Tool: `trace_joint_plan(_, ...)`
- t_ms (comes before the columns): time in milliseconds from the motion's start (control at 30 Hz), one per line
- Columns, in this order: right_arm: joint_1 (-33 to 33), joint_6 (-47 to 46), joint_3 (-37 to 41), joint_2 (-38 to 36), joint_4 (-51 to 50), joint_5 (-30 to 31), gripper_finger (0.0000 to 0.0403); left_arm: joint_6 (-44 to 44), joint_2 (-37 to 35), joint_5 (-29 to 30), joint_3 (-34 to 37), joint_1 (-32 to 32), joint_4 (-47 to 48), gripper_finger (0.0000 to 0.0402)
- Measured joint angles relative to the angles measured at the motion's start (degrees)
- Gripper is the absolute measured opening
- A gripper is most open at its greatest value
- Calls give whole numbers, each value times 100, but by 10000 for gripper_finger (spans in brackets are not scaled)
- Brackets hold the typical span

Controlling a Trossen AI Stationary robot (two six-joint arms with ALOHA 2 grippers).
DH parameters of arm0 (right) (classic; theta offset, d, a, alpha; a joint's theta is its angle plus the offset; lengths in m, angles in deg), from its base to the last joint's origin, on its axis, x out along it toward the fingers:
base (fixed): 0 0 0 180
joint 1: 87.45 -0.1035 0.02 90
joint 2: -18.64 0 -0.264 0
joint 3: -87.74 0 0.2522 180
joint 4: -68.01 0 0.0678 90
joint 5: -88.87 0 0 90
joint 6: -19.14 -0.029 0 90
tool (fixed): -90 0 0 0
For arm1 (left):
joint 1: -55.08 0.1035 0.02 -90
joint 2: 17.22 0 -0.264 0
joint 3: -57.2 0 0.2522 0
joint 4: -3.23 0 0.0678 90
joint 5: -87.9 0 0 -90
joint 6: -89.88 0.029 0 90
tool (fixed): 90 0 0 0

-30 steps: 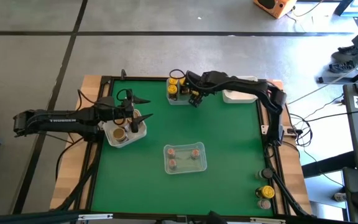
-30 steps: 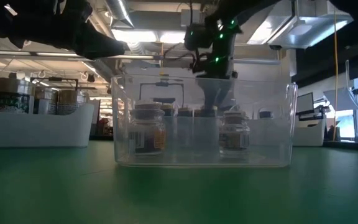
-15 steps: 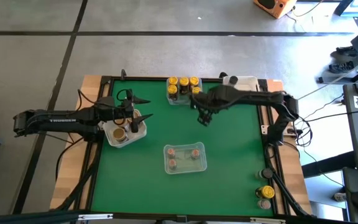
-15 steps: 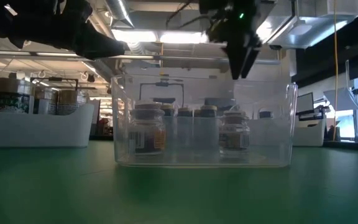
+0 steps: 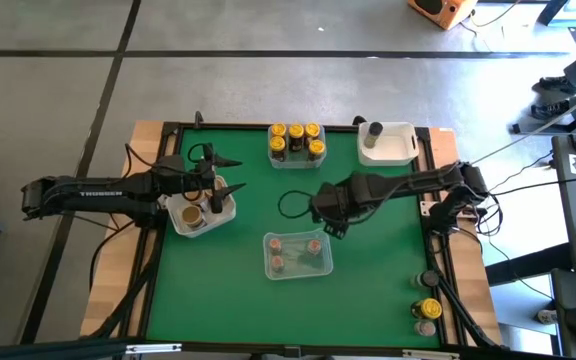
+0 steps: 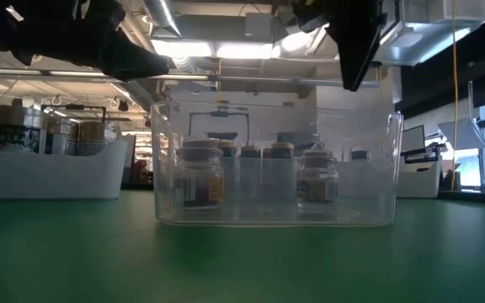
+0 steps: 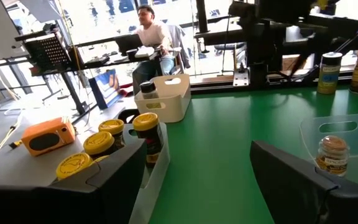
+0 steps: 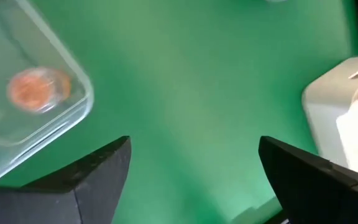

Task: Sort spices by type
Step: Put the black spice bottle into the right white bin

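Jaws of the left gripper (image 5: 215, 186) stand spread and empty, hovering over the white tub (image 5: 194, 218) at the left side of the green surface (image 5: 368, 270); a tan-lidded jar (image 5: 192, 214) sits in that tub just below and in front of them. In the left wrist view, four yellow-lidded jars (image 7: 112, 127) in a clear tub show past one finger (image 7: 92, 186) and a pinkish-lidded jar (image 7: 333, 152) past the other.

Further right, the right gripper (image 5: 330, 220) hangs above bare green with its jaws released, nothing between them. The clear tub (image 5: 298, 255) holding three pinkish-brown-lidded jars (image 5: 315, 245) lies just ahead of and below those jaws; its corner and one lid (image 8: 37, 87) show in the right wrist view beyond one finger (image 8: 86, 171). Behind the jaws, at the far edge, the yellow jars (image 5: 296, 132) stand in their tub, and a dark-lidded jar (image 5: 375, 130) sits in the white tub (image 5: 400, 150) to their right. Well off at the near right corner, more jars (image 5: 429, 309) wait on the green.
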Motion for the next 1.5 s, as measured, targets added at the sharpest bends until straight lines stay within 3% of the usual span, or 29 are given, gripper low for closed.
trace_joint_plan(267,-431,-1137,733,-316,-92,-432,351,-18,0,0,0,-4,-24,285)
trace_joint_plan(800,-1792,-4398,2607,-1916,-250,-1495,351,-27,0,0,0,-4,-30,285)
trace_joint_plan(1000,-2458,-5582,2769,-2274,-320,-1798,351,-20,0,-1,0,-4,-44,285)
trace_joint_plan(1133,-2830,-5992,2781,-2286,-260,-2415,351,-18,0,0,0,-4,-43,285)
trace_joint_plan(1300,-3124,-6379,2781,-2264,230,-2243,351,6,-1,-1,0,-4,-46,285)
trace_joint_plan(1500,-3422,-6942,2781,-2232,167,-2445,351,11,0,-2,0,-4,-42,285)
